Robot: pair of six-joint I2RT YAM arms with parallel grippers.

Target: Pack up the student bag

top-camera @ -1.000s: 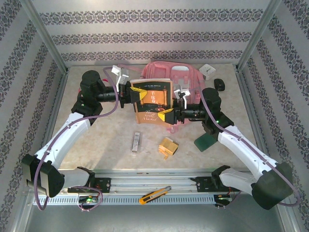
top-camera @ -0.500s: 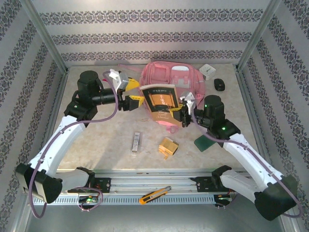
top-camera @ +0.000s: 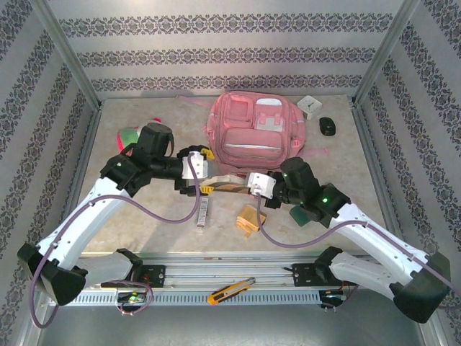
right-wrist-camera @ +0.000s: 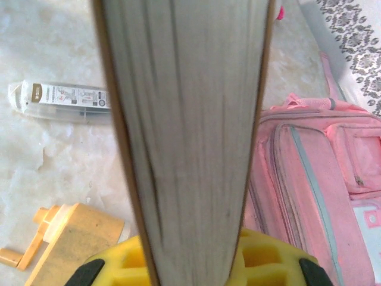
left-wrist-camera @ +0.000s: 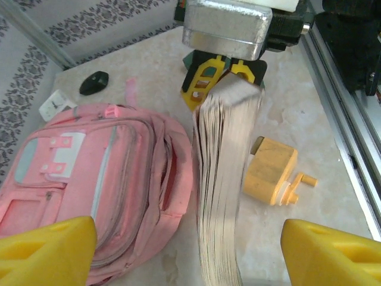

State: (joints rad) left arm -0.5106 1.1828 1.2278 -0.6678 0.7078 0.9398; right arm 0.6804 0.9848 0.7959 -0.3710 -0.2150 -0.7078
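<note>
**A:** Bag [top-camera: 252, 133] lies flat, front up, at the far middle of the counter [top-camera: 158, 216], and the book [top-camera: 227, 184] is on edge just beside its near side. What worries you?

**B:** The single grip. Only the right pincer [left-wrist-camera: 225, 74] is clamped on the book, at one end. I'd guess the free end could sag or swing, and the pages could fan.

**A:** And the left pincer [top-camera: 207, 171]?

**B:** Its jaws are wide apart, one on either side of the book's other end, and I see no contact.

**A:** Anything else?

**B:** Nothing pins the bag. If the book pushes it, it may slide, or the book may catch on the fabric. I can't tell whether the main pocket is unzipped.

**A:** And the arms?

**B:** Both reach in well above the counter from the sides, with the pincers facing each other along the book. The sharpener [left-wrist-camera: 274, 170] sits below the right wrist, close enough to be knocked if that arm comes down.
</note>
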